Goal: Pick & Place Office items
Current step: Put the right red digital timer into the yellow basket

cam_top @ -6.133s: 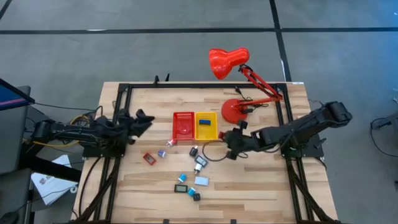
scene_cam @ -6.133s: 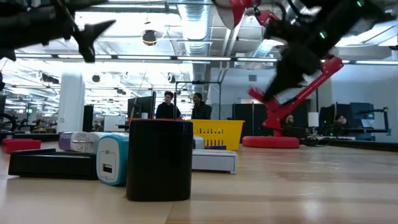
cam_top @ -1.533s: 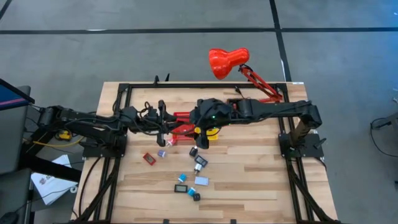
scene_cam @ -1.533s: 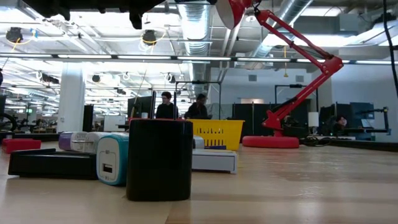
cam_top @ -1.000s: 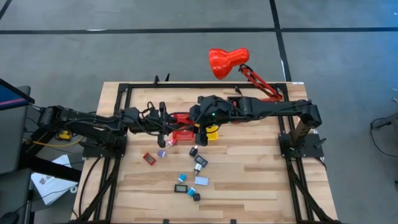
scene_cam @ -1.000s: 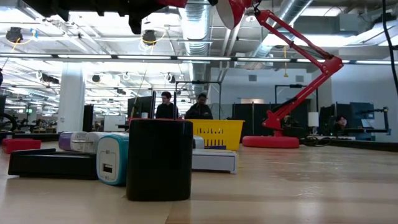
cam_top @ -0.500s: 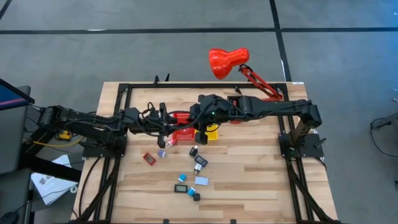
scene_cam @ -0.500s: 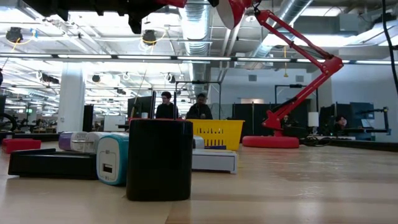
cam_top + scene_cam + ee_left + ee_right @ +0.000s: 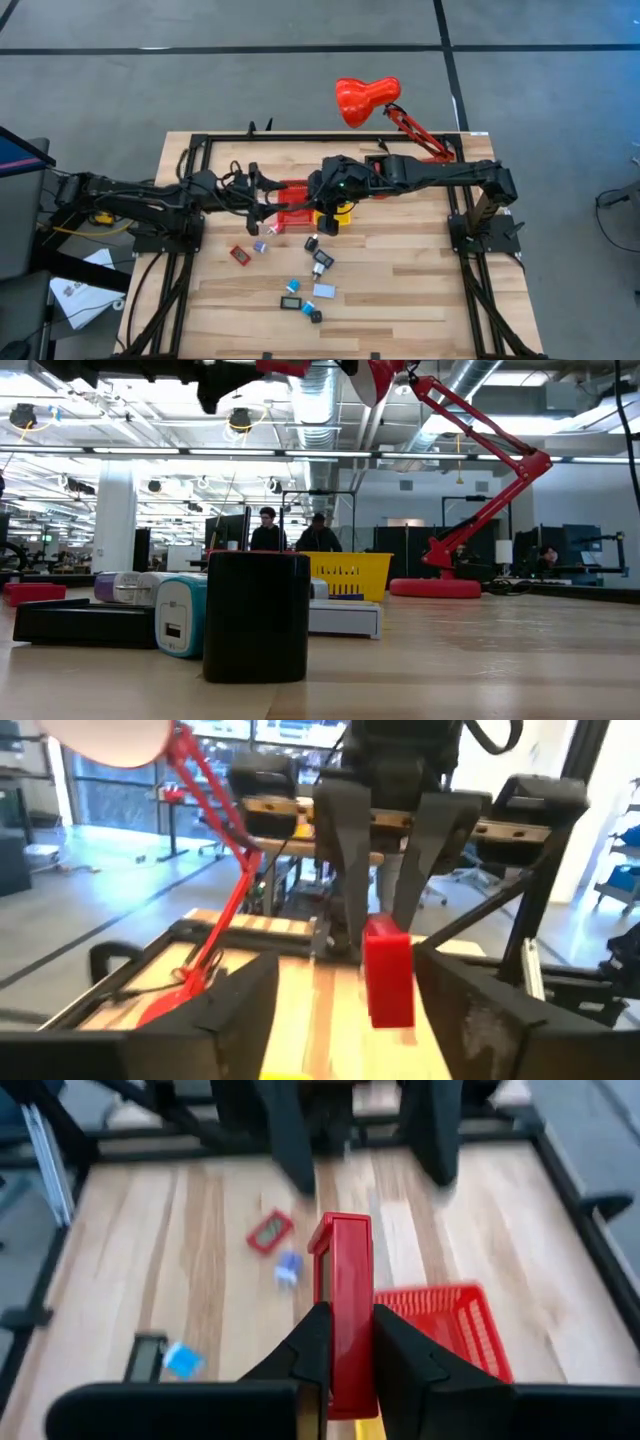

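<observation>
A red oblong office item (image 9: 342, 1280) hangs in the air with my right gripper (image 9: 322, 216) shut on it, above the table beside the red bin (image 9: 455, 1330). My left gripper (image 9: 266, 205) faces it from the table's left side. That gripper is open, its fingers (image 9: 285, 1135) standing apart and clear of the item. In the left wrist view the item (image 9: 388, 970) shows below the right gripper's fingers (image 9: 345, 860). Several more small office items (image 9: 305, 280) lie flat on the near half of the table. My right gripper pinches the red item's two flat sides (image 9: 345, 1365) between its two fingers, at the end nearest the wrist. The fingers slant down from the table's right side and lie along the item. The item juts out past the fingertips, lifted clear of the table.
The yellow bin (image 9: 340, 208) stands beside the red bin (image 9: 292, 200), both partly under the arms. A big red desk lamp (image 9: 367, 100) rises at the far right. A black frame (image 9: 205, 140) borders the table. People (image 9: 268, 530) stand in the room beyond.
My left gripper has moved a little away from the table's left edge, toward the red item. The item is now in the air in my right gripper, which has risen and moved left.
</observation>
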